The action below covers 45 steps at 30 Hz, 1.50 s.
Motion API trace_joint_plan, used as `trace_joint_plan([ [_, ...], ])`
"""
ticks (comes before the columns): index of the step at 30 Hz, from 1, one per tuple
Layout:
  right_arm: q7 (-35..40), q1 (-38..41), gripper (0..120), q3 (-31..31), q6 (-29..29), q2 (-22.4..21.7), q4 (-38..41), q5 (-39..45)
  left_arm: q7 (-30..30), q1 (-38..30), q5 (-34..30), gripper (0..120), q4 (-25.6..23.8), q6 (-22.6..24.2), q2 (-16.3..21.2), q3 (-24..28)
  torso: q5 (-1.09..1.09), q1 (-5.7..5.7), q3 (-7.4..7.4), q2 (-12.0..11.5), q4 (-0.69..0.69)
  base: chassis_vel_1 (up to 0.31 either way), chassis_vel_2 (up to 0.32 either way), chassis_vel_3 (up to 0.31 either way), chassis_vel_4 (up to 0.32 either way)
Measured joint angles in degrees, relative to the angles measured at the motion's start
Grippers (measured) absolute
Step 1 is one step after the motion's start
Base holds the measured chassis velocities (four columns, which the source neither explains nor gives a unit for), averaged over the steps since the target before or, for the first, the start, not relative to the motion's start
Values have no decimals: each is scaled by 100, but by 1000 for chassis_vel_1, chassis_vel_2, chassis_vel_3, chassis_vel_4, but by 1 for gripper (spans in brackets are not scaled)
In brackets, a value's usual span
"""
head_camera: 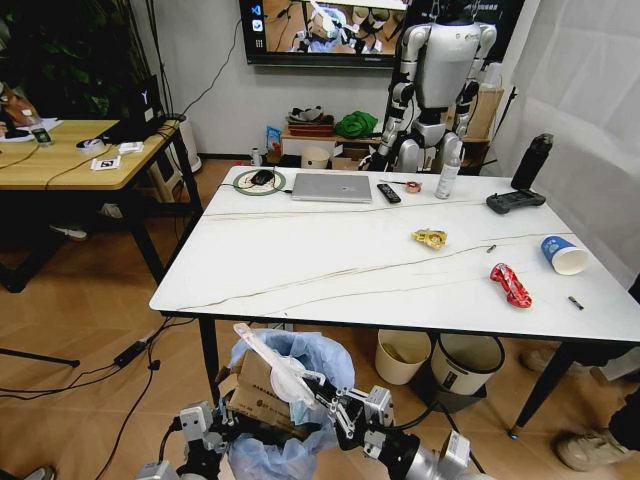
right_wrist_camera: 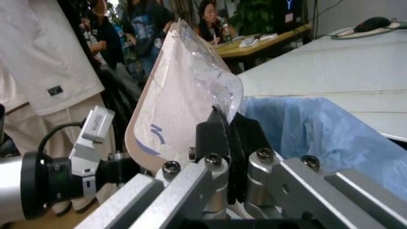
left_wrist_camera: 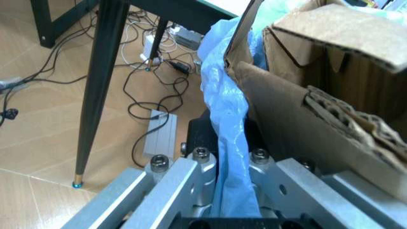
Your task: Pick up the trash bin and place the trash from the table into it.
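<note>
The trash bin (head_camera: 300,362), lined with a blue bag (left_wrist_camera: 224,95), hangs low in front of the table's (head_camera: 300,260) near edge. My left gripper (head_camera: 212,422) (left_wrist_camera: 226,130) is shut on its bagged rim. Torn brown cardboard (head_camera: 258,392) (left_wrist_camera: 318,90) sticks out of it. My right gripper (head_camera: 335,398) (right_wrist_camera: 228,130) is shut on a clear flat plastic pack (head_camera: 266,360) (right_wrist_camera: 184,90), held over the bin's opening (right_wrist_camera: 318,133). On the table lie a yellow wrapper (head_camera: 429,238), a crushed red can (head_camera: 510,285), a blue-white paper cup (head_camera: 564,254) and a small black scrap (head_camera: 576,302).
A silver laptop (head_camera: 331,187), black remote (head_camera: 388,193), mouse (head_camera: 261,179), controller (head_camera: 515,201) and dark bottle (head_camera: 531,160) sit along the far edge. A cream bin (head_camera: 403,355) and a grey bin (head_camera: 465,362) stand under the table. A wooden desk (head_camera: 70,152) is at the left.
</note>
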Motion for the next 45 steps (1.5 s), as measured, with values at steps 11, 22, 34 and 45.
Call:
trace_joint_plan([
  [11, -28, -163, 0, 139, 23, -16, -12, -169, -8, -20, -27, 0, -24, -1, 9, -37, 0, 0, 0, 0, 0, 0, 0, 0, 0],
  [22, -204, -305, 13, 146, 107, -18, -60, -246, -14, -45, -47, 0, -26, 5, 21, -33, 0, 0, 0, 0, 0, 0, 0, 0, 0],
  [34, -225, -255, 56, 114, 158, 13, -116, -331, -51, -112, -131, 0, -13, 55, 23, -40, 0, 0, 0, 0, 0, 0, 0, 0, 0],
  [45, -180, -543, 98, 581, 194, -37, 220, -347, -113, -127, -211, 0, 98, 89, 102, -12, 0, 0, 0, 0, 0, 0, 0, 0, 0],
])
